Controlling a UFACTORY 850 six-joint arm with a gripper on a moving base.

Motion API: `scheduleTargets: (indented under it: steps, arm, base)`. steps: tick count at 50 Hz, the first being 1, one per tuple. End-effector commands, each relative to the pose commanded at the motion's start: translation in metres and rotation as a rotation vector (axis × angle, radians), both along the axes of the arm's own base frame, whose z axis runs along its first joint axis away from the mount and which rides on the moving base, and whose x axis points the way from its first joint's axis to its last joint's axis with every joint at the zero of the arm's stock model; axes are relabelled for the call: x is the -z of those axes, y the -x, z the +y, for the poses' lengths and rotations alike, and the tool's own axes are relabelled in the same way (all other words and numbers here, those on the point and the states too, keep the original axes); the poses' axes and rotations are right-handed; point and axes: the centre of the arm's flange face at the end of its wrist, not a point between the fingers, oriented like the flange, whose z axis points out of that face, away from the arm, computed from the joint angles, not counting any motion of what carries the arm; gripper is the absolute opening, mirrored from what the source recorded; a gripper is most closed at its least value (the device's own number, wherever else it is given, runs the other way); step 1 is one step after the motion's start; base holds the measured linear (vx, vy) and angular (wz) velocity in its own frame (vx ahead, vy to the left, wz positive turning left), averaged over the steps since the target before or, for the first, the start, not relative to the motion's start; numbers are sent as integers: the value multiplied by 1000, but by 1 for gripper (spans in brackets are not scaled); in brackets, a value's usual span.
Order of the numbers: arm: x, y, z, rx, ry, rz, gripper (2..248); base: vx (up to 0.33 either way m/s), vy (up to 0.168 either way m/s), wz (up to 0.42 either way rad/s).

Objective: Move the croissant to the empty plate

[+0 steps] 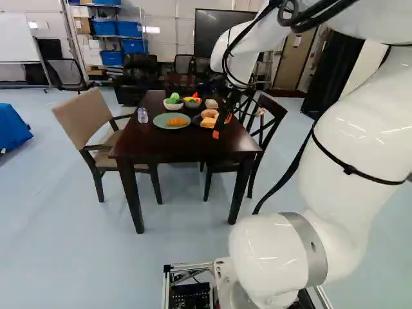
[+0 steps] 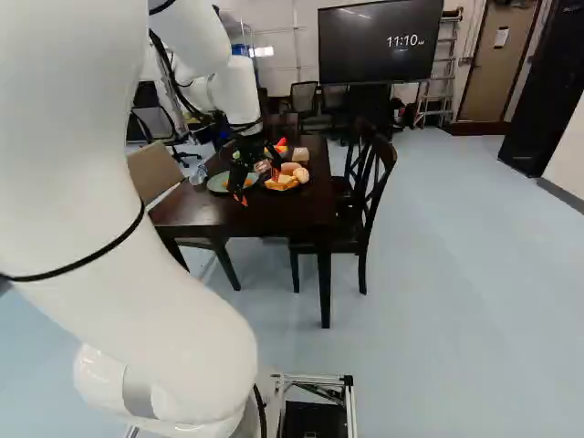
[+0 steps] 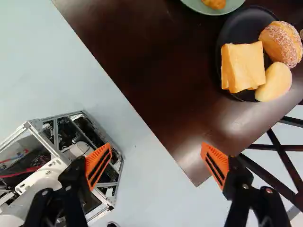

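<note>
Croissant point(image 1: 177, 121), plump and golden, lies at one o'clock ahead of the black, orange-padded claw point(image 3: 156, 147), spread wide, presumably to straddle it.

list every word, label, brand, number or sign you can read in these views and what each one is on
"11:10 AM": on the big dark wall screen, readable in the right base view only
Paper sheet on the door: too small to read
Small clear bottle: any print on it is too small to make out
I can read nothing else.
</note>
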Motion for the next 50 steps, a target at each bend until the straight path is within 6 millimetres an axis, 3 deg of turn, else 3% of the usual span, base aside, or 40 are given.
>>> scheduleTargets:
  steps: [50]
  arm:
    - [22, 10, -1, 99, -13, -87, 247]
  base:
    - [0, 0, 0]
